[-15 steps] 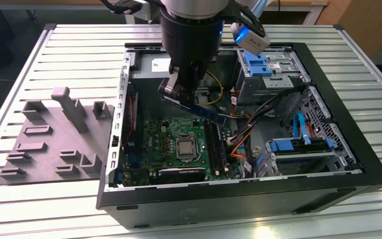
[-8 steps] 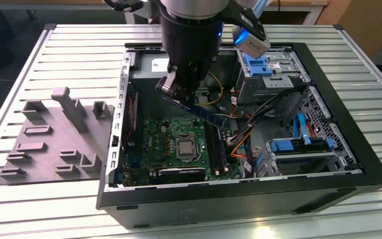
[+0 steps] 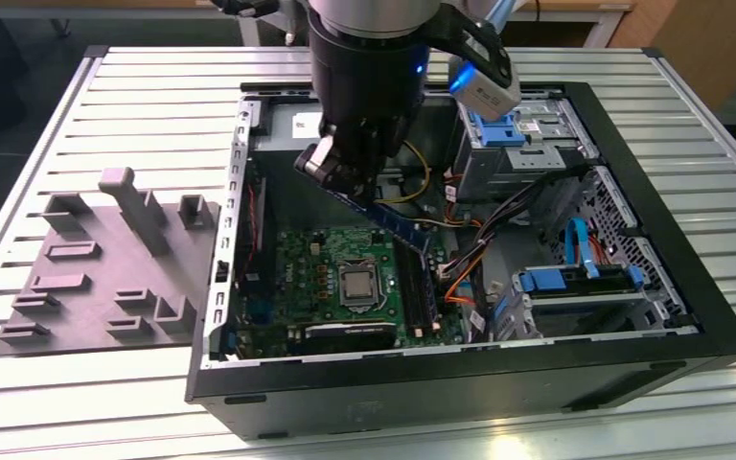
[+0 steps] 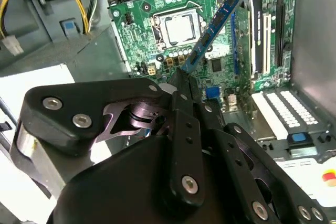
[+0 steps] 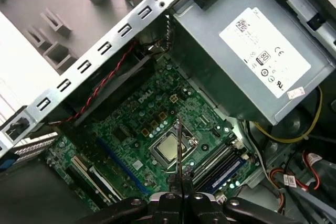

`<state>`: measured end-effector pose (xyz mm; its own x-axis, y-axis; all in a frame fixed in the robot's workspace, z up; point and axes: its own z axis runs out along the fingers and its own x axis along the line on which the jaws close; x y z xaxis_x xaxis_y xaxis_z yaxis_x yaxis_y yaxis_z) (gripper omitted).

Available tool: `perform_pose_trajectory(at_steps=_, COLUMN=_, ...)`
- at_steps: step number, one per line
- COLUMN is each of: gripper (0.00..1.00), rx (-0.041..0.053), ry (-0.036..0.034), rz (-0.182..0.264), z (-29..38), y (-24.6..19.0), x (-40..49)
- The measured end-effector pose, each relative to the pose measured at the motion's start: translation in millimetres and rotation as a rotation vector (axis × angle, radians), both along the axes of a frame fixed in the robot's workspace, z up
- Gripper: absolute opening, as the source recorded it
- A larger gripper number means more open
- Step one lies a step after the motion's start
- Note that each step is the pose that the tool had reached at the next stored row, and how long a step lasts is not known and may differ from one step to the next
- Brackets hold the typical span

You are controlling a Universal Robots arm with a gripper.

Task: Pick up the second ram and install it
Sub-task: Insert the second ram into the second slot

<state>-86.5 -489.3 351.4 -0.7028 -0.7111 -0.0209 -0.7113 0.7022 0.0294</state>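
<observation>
Fingers (image 4: pixel 184 103) clamp the second ram (image 4: pixel 215 24), a long thin bluish stick tilted above the motherboard (image 4: pixel 137 4).

We are looking at a robotics lab or workshop: an arm (image 3: pixel 361 57) is hanging over a slatted bench (image 3: pixel 150 96) that is carrying an open PC case (image 3: pixel 471 374) and a fixture (image 3: pixel 100 278).

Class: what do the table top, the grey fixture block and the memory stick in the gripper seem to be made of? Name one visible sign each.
Table: likely aluminium, pale satin metal in ribbed slats.
Fixture block: probably plastic, uniform matt grey, moulded or printed posts.
Second ram: seemingly circuit-board laminate, thin, stiff, bluish, carrying dark chips.
</observation>
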Motion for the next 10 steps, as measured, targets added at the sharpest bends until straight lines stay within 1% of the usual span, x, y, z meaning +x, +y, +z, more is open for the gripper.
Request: perform_pose_trajectory(at_steps=10, gripper=0.12, rx=0.0001, ry=0.0000, rz=-0.131, z=-0.6, y=0.0, x=0.0)
